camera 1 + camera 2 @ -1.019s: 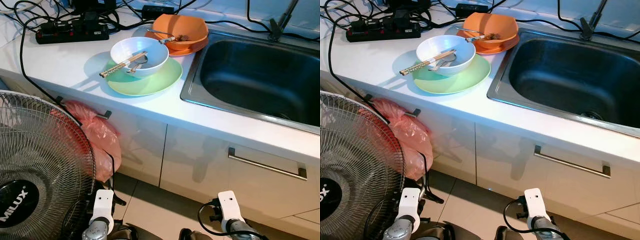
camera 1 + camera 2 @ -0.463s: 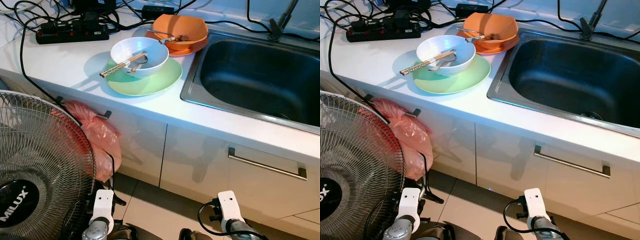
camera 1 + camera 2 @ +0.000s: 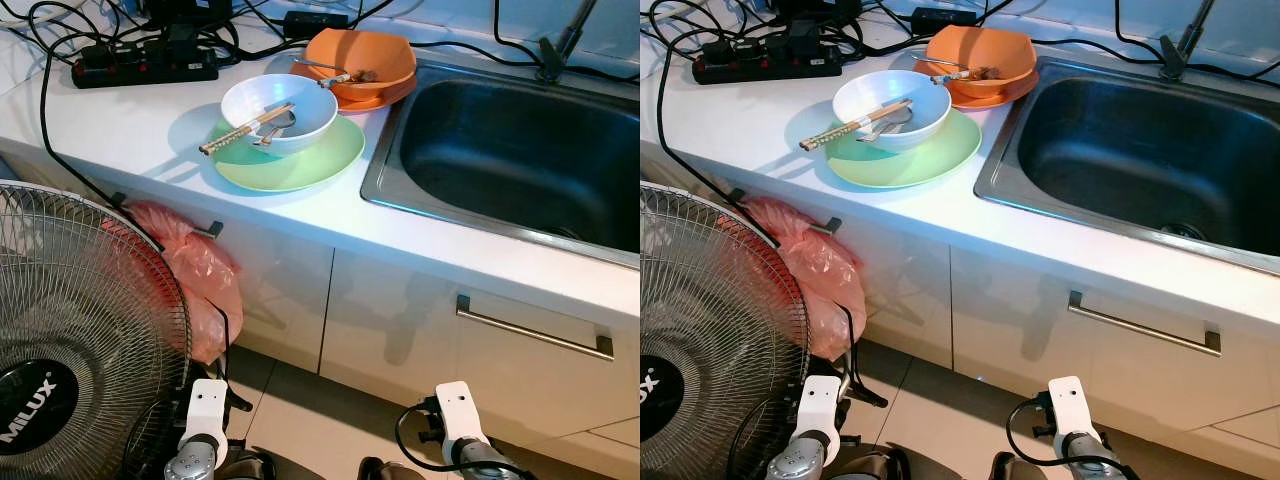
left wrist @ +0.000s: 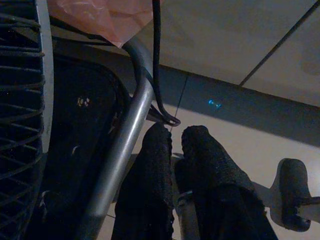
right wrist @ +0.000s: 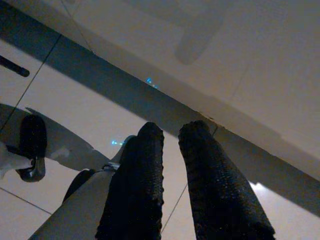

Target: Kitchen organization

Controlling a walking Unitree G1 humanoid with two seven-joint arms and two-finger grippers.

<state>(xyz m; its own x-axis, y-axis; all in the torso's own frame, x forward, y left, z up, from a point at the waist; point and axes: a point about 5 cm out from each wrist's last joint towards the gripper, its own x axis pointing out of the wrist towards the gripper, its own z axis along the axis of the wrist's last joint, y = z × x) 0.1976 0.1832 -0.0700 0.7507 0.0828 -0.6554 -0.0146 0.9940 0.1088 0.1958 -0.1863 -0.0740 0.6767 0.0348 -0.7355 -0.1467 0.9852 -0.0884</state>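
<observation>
- Nearest, both arms hang low by the floor. The left gripper [image 4: 172, 137] has its two black fingers nearly together with only a thin gap and nothing between them; it points toward the fan's metal stand [image 4: 127, 150]. The right gripper [image 5: 170, 132] looks much the same — fingers close, a narrow slot, empty — aimed at the cabinet's toe-kick. Neither is at work, so I judge the robot is sizing up the counter before reaching.
- Beside the left arm stands a floor fan [image 3: 70, 330], its wire grille close to the cabinet front.
- A pink plastic bag [image 3: 195, 270] hangs from a cabinet handle, probably there to take rubbish.
- Up on the white countertop [image 3: 120, 125] sits a green plate [image 3: 300, 160] with a white bowl [image 3: 278, 110] on it; chopsticks [image 3: 245, 128] lie across the bowl's rim, their ends jutting out over the plate.
- Just behind is an orange bowl [image 3: 362, 58] on an orange plate, a utensil resting in it. The used dishes sit beside the sink [image 3: 520, 160], likely waiting to be washed.
- Farthest back, a black power strip [image 3: 145, 62] with tangled cables lies by the wall — worth avoiding when reaching.
</observation>
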